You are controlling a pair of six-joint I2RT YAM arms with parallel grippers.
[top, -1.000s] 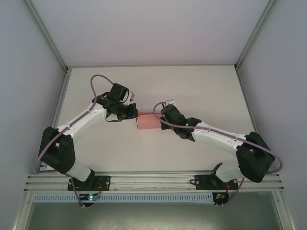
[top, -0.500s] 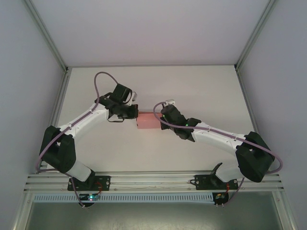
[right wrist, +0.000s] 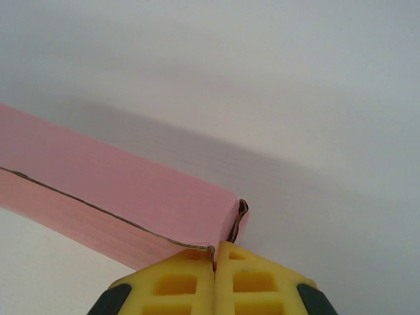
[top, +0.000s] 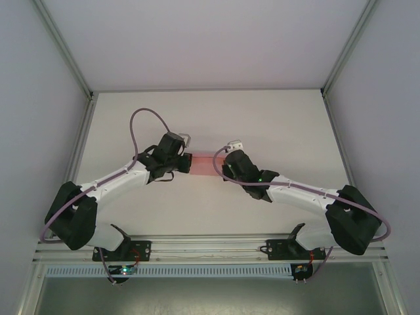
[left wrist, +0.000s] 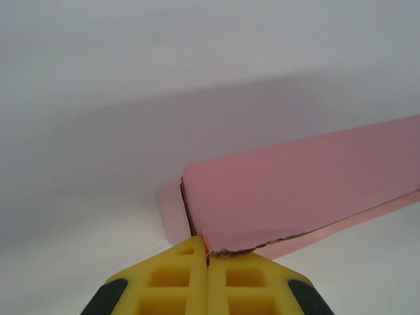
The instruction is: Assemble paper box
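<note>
You have the paper box (top: pixel 205 164) lying at the middle of the table (top: pixel 275 118). Its long axis runs left to right across the table, one end toward each arm. It is plain pink thin card, folded into a long, low shape, with a raw seam edge along its near side. The left gripper (top: pixel 188 163) and right gripper (top: pixel 222 165) each press their yellow fingers (left wrist: pixel 190 282) together on a thin card edge at a box corner. From above, the wrists hide both ends. Each wrist view cuts off the far end.
</note>
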